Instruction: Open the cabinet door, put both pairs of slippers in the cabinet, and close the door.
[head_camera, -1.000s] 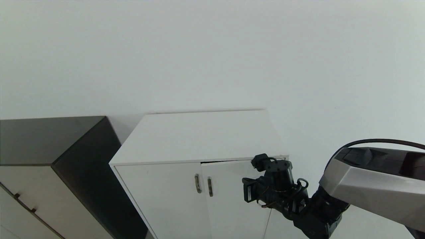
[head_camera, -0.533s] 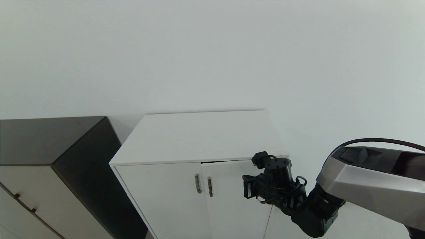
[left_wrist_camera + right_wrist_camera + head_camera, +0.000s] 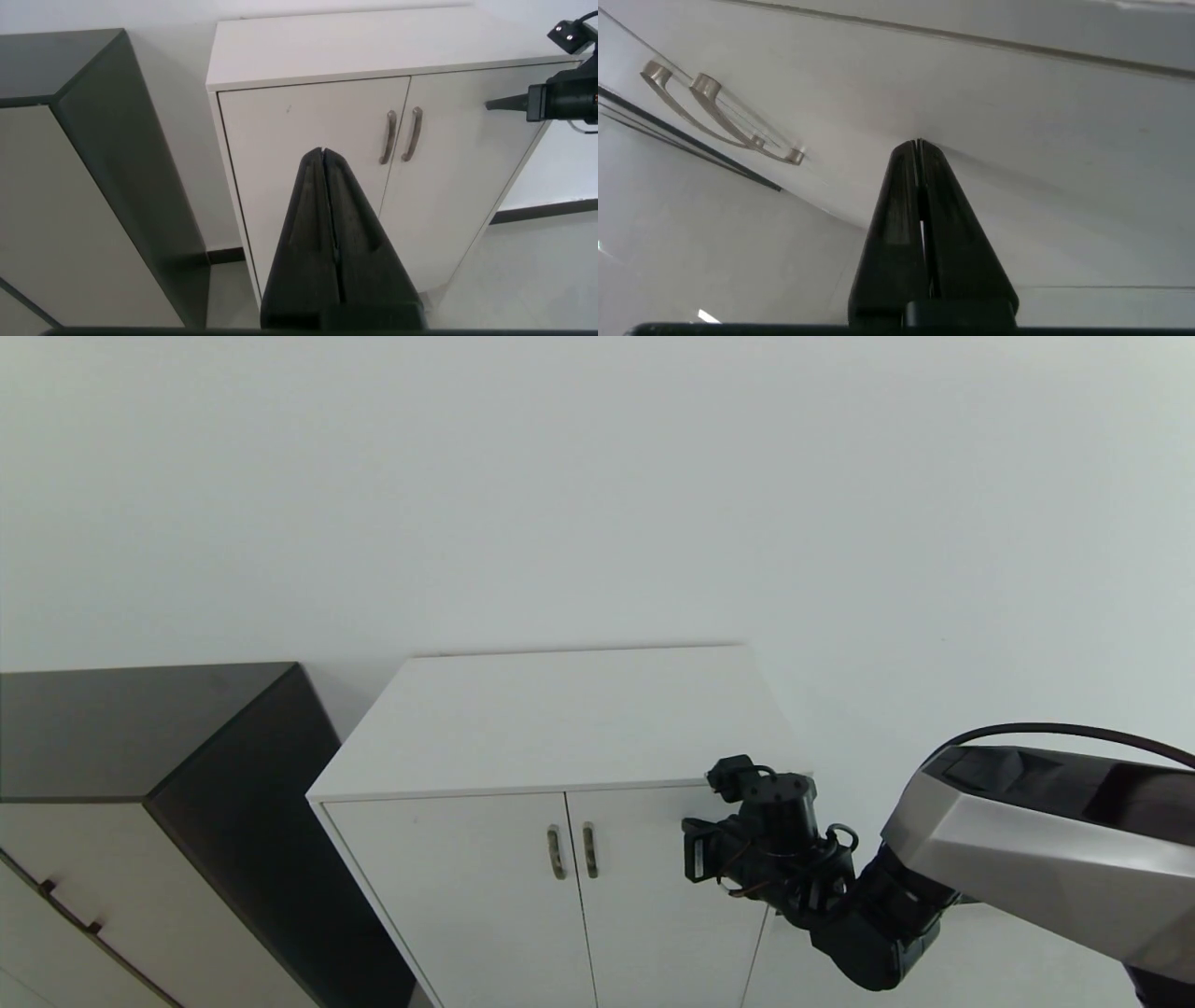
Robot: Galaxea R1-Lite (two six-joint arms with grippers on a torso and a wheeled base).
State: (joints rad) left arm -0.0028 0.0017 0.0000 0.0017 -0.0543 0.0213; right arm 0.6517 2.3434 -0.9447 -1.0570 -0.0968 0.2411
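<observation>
- Cabinet door [image 3: 653, 896] closing step, nearest first: left end effector [image 3: 322, 154] hangs back from the cabinet, fingers pressed together, holding nothing.
- Right end effector [image 3: 918, 147] is also fully closed and empty. Its tip touches the door's face, between the handles [image 3: 589, 849] and the hinge edge.
- Change: a second ago that door stood slightly ajar, with a dark gap along its top edge. The right arm pushed in and the gap is gone; the door now sits flush with the left door [image 3: 467, 896].
- Reading: the close looks done. With the doors shut I cannot tell whether the slippers are inside.
- Behind: white cabinet top [image 3: 579, 719], dark cupboard [image 3: 140, 728] just left of it, plain wall [image 3: 597, 476].
</observation>
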